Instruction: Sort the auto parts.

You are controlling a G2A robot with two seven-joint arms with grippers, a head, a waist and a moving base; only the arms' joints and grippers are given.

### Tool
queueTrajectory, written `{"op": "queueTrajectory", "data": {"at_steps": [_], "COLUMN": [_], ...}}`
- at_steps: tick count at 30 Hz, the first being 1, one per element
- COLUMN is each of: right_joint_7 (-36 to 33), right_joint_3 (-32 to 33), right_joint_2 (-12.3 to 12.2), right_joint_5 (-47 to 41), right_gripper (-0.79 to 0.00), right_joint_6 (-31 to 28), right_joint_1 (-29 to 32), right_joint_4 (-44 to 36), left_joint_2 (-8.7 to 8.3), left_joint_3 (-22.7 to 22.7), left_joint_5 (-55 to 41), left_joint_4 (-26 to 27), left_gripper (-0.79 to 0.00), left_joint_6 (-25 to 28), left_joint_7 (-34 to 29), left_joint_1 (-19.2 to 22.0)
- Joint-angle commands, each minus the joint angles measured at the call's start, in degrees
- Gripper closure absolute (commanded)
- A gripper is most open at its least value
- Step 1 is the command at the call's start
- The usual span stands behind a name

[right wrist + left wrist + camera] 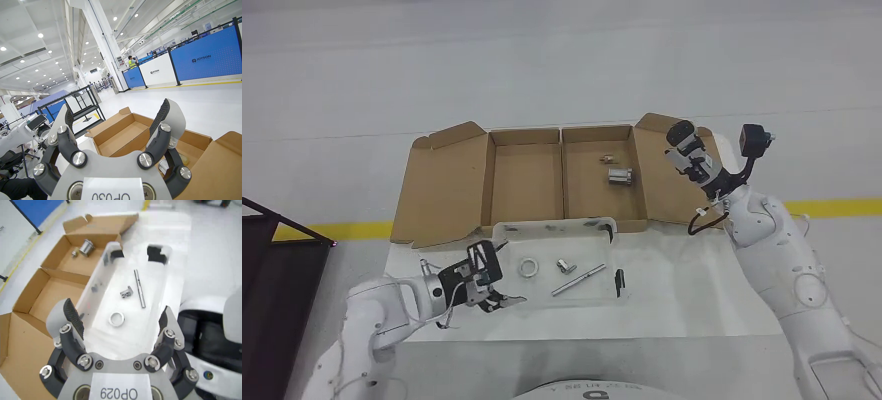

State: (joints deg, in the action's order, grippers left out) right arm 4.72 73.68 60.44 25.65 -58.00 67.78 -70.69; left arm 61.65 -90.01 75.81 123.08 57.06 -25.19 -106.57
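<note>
A white tray (552, 228) holds a metal ring (528, 267), a small metal bracket (564, 266) and a thin rod (578, 280). Behind it lies a two-compartment cardboard box (527, 180); a steel cylinder (619, 176) and a small bolt (607, 158) lie in its right compartment, and the left one holds nothing. My left gripper (504, 299) hovers open over the tray's left end, with the ring (116, 319) just beyond its fingers (73, 315). Farther on are the bracket (126, 293) and rod (140, 288). My right gripper (117, 106) is raised above the box's right flap (672, 180), open and holding nothing.
Black clips (155, 254) sit at the tray's far end. A dark metal rack (272, 260) stands off the table's left side. The box's flaps (437, 190) spread outward on both sides. Bare white table lies to the right of the tray (682, 280).
</note>
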Motion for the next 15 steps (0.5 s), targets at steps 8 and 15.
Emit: {"op": "queueTrajectory", "data": {"at_steps": [8, 15], "right_joint_7": [0.00, 0.00], "right_joint_3": [0.00, 0.00], "right_joint_2": [0.00, 0.00], "right_joint_5": [-0.01, -0.01], "right_gripper": [-0.785, -0.785], "right_joint_6": [0.00, 0.00], "right_joint_1": [0.00, 0.00], "right_joint_4": [0.00, 0.00], "left_joint_2": [-0.46, -0.78], "left_joint_3": [5.28, 15.65], "left_joint_5": [-15.33, -22.73], "left_joint_4": [0.57, -8.00], "left_gripper": [-0.714, -0.674], "left_joint_6": [-8.58, -16.67], "left_joint_7": [-23.96, -38.70], "left_joint_1": [8.85, 21.69]}}
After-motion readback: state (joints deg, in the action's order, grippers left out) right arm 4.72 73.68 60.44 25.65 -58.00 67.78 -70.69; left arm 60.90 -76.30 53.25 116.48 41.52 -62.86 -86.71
